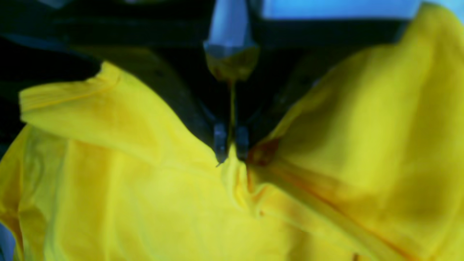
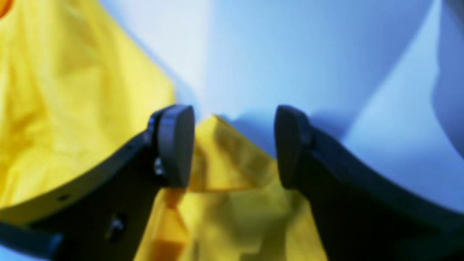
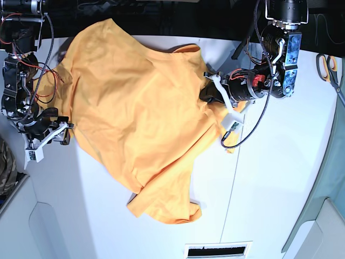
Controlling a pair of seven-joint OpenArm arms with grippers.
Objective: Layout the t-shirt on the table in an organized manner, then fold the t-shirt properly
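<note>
T-shirt sprawled on white table, long axis slanting from far left to near centre, one end at far edge. Orange-yellow, plain, heavily wrinkled, bunched. Left gripper pinched closed on a fold at right side. Right gripper spread wide, straddling cloth edge, gripping nothing.
</note>
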